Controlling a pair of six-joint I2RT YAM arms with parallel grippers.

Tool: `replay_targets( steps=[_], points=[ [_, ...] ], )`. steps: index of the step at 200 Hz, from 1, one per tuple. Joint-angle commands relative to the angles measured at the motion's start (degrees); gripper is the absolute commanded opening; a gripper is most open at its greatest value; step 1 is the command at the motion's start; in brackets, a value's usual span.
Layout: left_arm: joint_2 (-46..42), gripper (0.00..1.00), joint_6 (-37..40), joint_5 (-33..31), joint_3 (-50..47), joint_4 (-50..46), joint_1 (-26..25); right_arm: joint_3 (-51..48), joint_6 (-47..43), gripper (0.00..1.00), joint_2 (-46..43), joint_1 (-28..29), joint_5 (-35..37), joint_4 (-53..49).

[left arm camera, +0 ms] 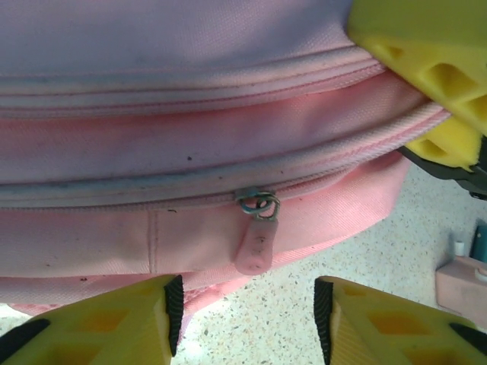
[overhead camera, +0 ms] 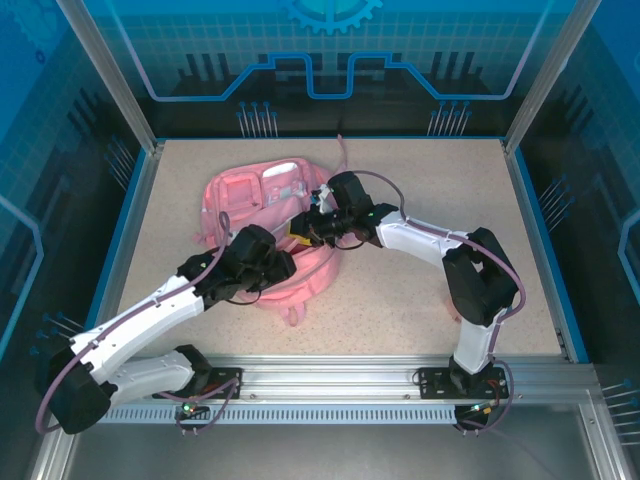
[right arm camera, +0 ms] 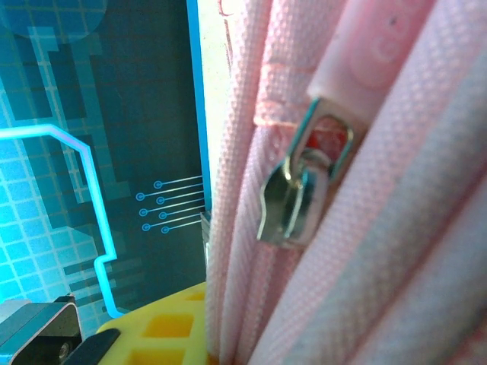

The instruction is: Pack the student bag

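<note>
The bag [overhead camera: 262, 200] lies flat in the middle of the table [overhead camera: 430, 190], opened part toward the near side, straps toward the arms. Both arms reach in over its near half. The right gripper [overhead camera: 303, 230] sits over the bag's right half. In the left wrist view, its yellow fingers [left arm camera: 426, 65] are drawn together on the zip seam, which is pinched between them. The right wrist view looks close along pink seams to a metal slider [right arm camera: 293, 201]. The left gripper [left arm camera: 248, 313] is at the bag's near side, jaws apart with nothing between them. A pink zip pull [left arm camera: 255, 245] hangs just beyond the gap.
</note>
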Motion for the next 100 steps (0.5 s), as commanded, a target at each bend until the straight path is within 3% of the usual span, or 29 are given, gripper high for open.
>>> replay_targets(
  steps=[1,33,100],
  points=[
    [0.6,0.47,-2.44,-2.11,-0.9,0.21,-0.36,2.41,-1.64,0.18,0.42,1.04,0.6,0.75],
    [2.32,0.38,-2.44,-1.16,-1.26,2.64,-0.37,2.26,-1.62,0.15,0.34,1.13,0.55,0.91],
    [6.05,0.38,-2.0,-1.14,-0.74,5.31,-0.25,2.04,-1.9,0.12,0.0,1.31,0.0,0.84]
  ],
)
